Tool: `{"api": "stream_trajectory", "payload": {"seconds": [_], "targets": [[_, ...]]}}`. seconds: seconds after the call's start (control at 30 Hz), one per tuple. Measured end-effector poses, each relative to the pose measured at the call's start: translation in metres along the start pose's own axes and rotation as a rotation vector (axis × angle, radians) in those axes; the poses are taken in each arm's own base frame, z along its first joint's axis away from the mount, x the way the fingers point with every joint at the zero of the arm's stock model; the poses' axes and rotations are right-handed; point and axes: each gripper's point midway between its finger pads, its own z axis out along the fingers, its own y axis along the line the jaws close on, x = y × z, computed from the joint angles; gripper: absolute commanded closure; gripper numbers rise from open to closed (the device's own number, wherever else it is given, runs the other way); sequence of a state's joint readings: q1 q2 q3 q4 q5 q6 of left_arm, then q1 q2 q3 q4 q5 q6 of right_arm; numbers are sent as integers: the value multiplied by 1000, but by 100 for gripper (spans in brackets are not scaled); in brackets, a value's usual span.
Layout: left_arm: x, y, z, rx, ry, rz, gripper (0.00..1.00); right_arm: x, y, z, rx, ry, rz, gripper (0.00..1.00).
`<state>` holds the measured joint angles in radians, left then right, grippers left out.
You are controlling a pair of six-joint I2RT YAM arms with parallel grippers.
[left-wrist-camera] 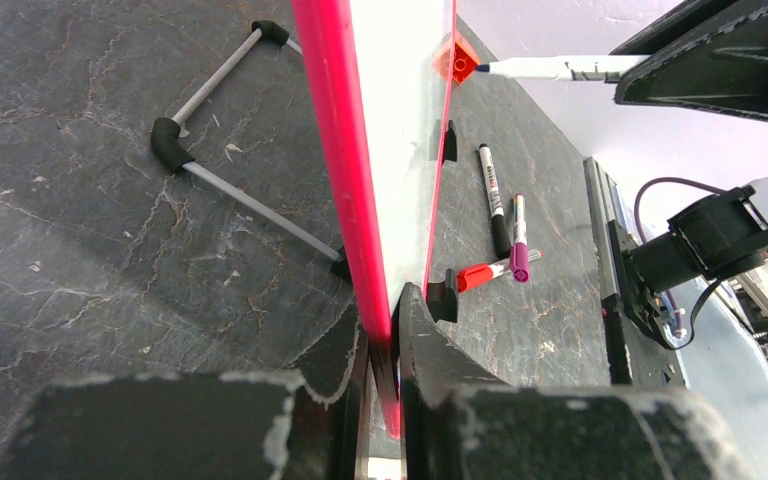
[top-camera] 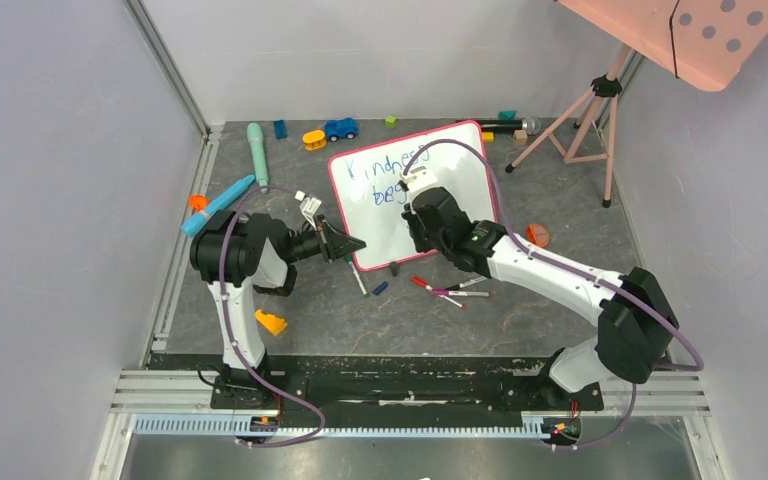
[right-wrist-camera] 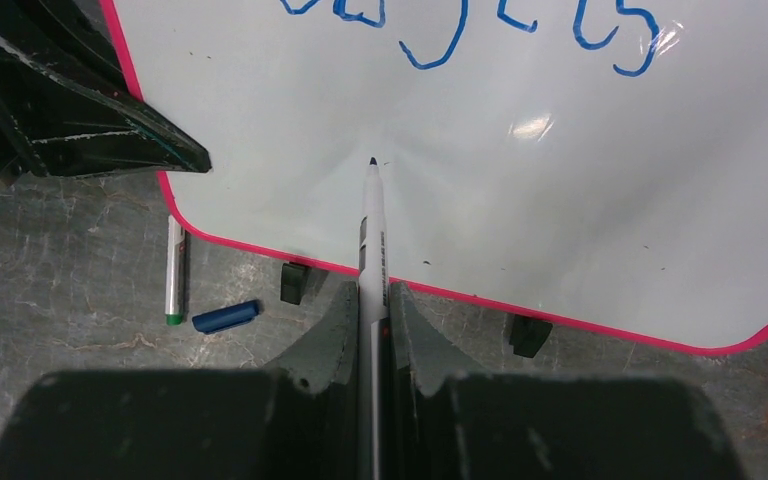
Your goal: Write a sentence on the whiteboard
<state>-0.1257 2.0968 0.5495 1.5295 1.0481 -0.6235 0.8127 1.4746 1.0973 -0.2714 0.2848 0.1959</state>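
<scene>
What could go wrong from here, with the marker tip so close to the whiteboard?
1. The left gripper pinches only the thin pink edge of the whiteboard; a push from the marker in the right gripper might pivot or slip the board.
2. The right gripper works just below the sentence, so it might smear the blue ink.
3. Several loose pens lie right in front of the board; a shifted board could knock them.

Glossy smooth whiteboard [right-wrist-camera: 560, 200] on rough matt table [left-wrist-camera: 80, 250].
</scene>
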Motion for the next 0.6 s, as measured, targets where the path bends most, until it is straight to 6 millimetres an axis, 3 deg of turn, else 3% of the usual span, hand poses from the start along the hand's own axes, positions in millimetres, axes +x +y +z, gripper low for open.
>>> {"api": "stream_trajectory", "payload": {"seconds": [0.3, 0.6], "targets": [[0, 0, 0, 0, 0, 0, 94, 7, 1, 13, 15, 26, -4, 100], [0, 0, 0, 0, 0, 0, 94, -10, 3, 15, 21, -13, 6, 100]]}}
